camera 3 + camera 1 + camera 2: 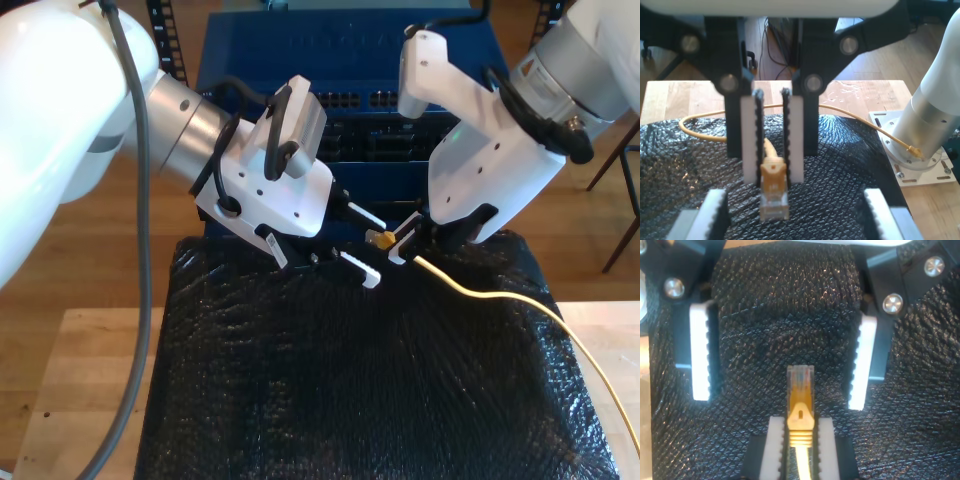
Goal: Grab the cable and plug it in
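1. The cable (pixel 500 300) is thin, pale yellow and limp; it trails from the exterior view's lower right up to mid-frame, over the black bubble wrap (pixel 350 390) on the desk (pixel 80 390).
2. Its plug (pixel 774 200) looks light, rigid and fragile; the yellow boot (pixel 800 422) behind it is probably the safest place to hold.
3. My first tool (pixel 773 177) is clamped narrowly on that boot.
4. My second tool (pixel 780 365) faces it, spread wide and holding nothing.

Bright daylight, glare on black wrap (pixel 350 390), wrist views soft.

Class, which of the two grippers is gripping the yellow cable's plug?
My first gripper: its pads clamp the cable; my second gripper gapes open.
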